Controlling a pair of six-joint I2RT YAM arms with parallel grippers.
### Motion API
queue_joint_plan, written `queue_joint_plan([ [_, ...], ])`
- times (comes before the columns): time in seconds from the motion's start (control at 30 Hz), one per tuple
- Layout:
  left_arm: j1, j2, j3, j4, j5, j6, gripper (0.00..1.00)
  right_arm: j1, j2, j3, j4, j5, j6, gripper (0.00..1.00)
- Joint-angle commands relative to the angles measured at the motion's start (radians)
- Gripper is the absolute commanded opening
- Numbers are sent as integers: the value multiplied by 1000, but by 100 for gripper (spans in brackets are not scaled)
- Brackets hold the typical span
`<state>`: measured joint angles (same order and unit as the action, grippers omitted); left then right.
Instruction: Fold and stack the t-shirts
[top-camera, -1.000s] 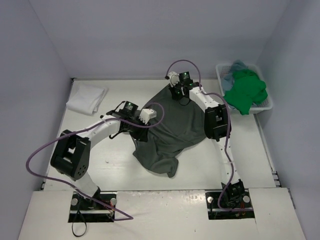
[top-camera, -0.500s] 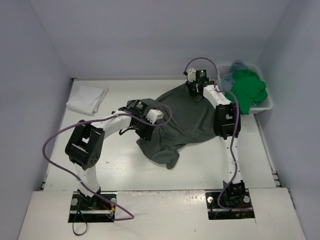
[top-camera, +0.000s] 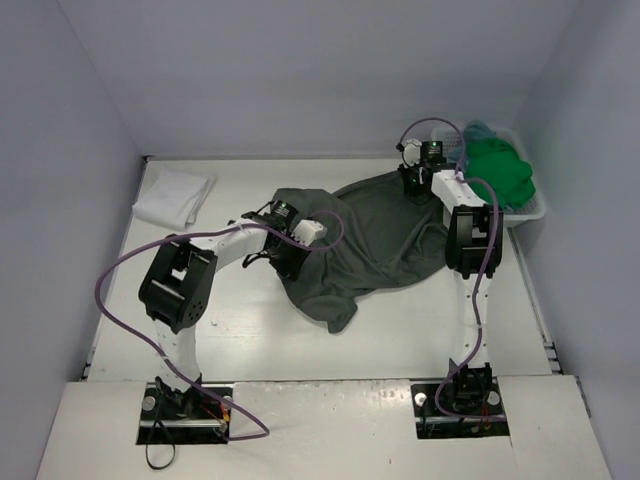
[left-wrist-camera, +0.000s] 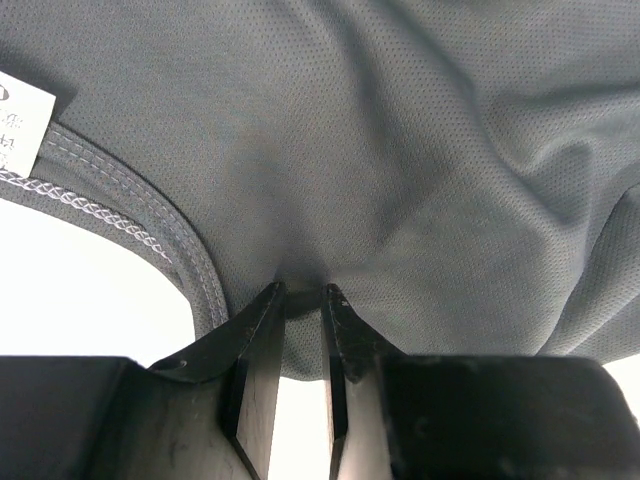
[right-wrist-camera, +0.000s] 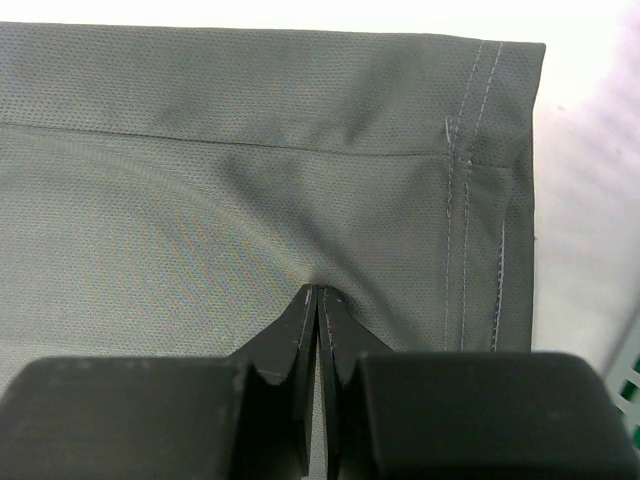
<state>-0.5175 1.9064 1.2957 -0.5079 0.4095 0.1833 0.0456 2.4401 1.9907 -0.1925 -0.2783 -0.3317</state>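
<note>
Dark grey t-shirt (top-camera: 370, 240), lying crumpled and partly spread across the middle of the table (top-camera: 230, 330), held at one point by the right arm. The left gripper (left-wrist-camera: 300, 292) has its jaws drawn nearly together but not yet closed on a small pucker of cloth just beside the stitched neckline (left-wrist-camera: 120, 225), where a white label (left-wrist-camera: 22, 120) shows at the edge of the wrist view. The right gripper (right-wrist-camera: 318, 292) is pinched fully closed on the fabric near a hemmed corner (right-wrist-camera: 480, 180), at the far right of the table and close to the white lattice basket (top-camera: 530, 212). That basket holds the green t-shirt (top-camera: 495, 180) and the teal-blue t-shirt (top-camera: 478, 130); a folded white t-shirt (top-camera: 172, 196) rests at the far left, well apart. The step in hand appears to be spreading the dark grey t-shirt flat before folding. To do it well, once the left gripper has closed, the two held points should be drawn apart until the cloth between them is just taut, and kept low so the bunched near portion slides out smooth rather than lifting. The right arm has little room beside the basket, so the tension is better taken up by the left arm. The right gripper's pinch is shallow, and a sharp tug could pull the cloth free.
</note>
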Motion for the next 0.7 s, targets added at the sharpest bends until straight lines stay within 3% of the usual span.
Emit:
queue_joint_plan([
  [0.0,-1,-3,59,-23,-12,22,16,-9,-78,-12,-33,-19,11,0],
  [0.17,1,3,50,-21,-12,22,16,-9,-69,-10,-33,-50,31,0],
  [0.67,45,-1,56,-106,-207,19,16,-1,-47,-15,-35,-48,22,0],
])
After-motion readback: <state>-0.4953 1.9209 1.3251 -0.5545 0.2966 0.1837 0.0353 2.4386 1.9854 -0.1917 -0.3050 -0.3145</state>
